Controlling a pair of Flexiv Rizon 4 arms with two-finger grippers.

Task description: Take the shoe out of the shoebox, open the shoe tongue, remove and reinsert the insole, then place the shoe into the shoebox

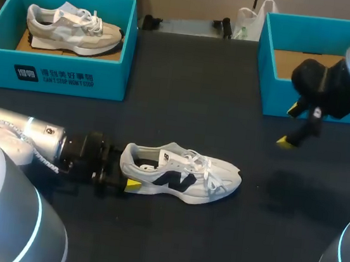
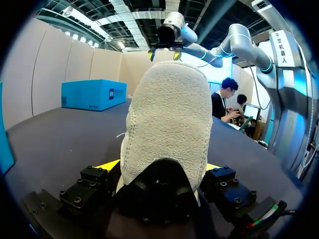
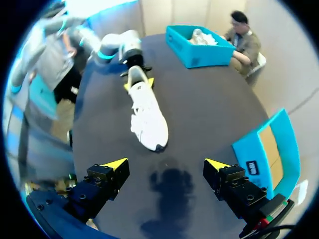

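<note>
A white shoe with a dark side logo lies upright on the black table, toe pointing right. My left gripper is at its heel, one yellow tip on each side, shut on the shoe. In the left wrist view the fuzzy heel fills the space between the fingers. My right gripper hangs open above the table to the right of the shoe, nothing between its fingers. In the right wrist view the shoe lies ahead of the open right gripper, toe towards it.
A teal shoebox at the back left holds a beige shoe. A second teal shoebox with a bare cardboard floor stands at the back right, just behind my right arm. Bare table lies between shoe and boxes.
</note>
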